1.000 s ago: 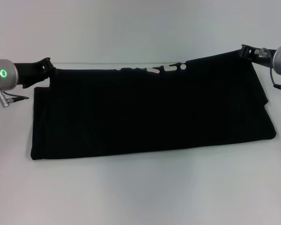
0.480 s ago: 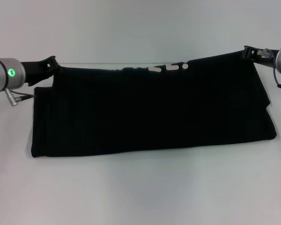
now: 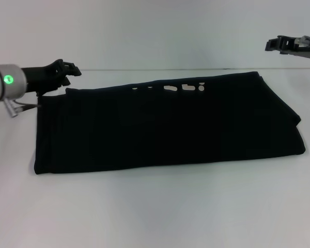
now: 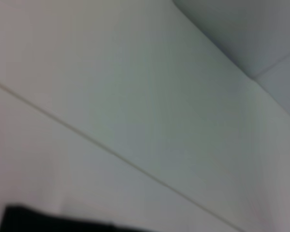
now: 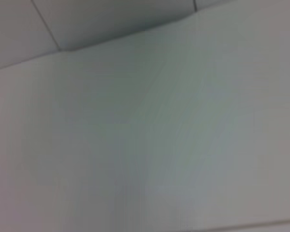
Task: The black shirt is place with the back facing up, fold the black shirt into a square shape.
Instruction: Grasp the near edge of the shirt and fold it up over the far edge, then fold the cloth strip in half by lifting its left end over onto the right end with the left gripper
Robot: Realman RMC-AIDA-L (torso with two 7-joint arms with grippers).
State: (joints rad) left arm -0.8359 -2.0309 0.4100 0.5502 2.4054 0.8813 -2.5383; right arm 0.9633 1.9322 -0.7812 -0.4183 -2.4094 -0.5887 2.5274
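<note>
Here the soft black fabric shirt [image 3: 165, 124] lies folded into a long band across the white bench [image 3: 155, 206], pale lettering along its far edge. Left claw [image 3: 67, 70] hovers open and empty just beside its far-left corner; right claw [image 3: 275, 44], open and empty, hangs above the far-right corner.

No readable text anywhere. Only broken pale pinkish-white lettering fragments [image 3: 170, 87] along the far folded edge of the black shirt [image 3: 165, 126], cut off by the fold and not legible as letters. Nothing printed or labelled in either wrist view.
</note>
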